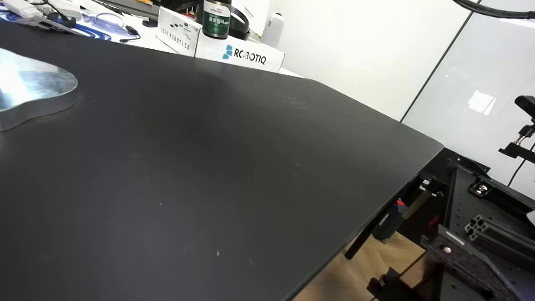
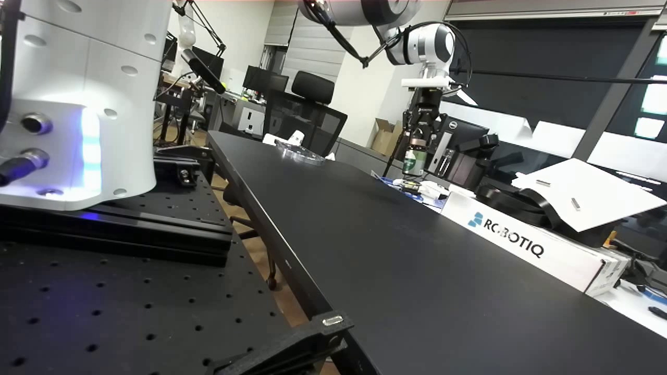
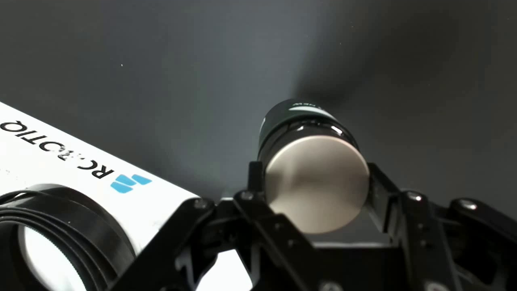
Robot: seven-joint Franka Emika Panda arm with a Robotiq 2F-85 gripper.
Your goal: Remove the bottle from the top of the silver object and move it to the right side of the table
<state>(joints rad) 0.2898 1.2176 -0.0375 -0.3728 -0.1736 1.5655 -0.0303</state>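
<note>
The dark green bottle hangs upright in the air, overlapping the white box in an exterior view. In an exterior view the bottle is under my gripper, apart from the table. In the wrist view my gripper is shut on the bottle's upper part, one finger on each side of its shiny copper-coloured cap. The flat silver object lies on the black table with nothing on the part that shows; it also appears in an exterior view.
A long white Robotiq box stands along the table's far edge, with a black ring-shaped thing on it. Blue cables lie beyond the edge. The robot's white base stands on a black perforated plate.
</note>
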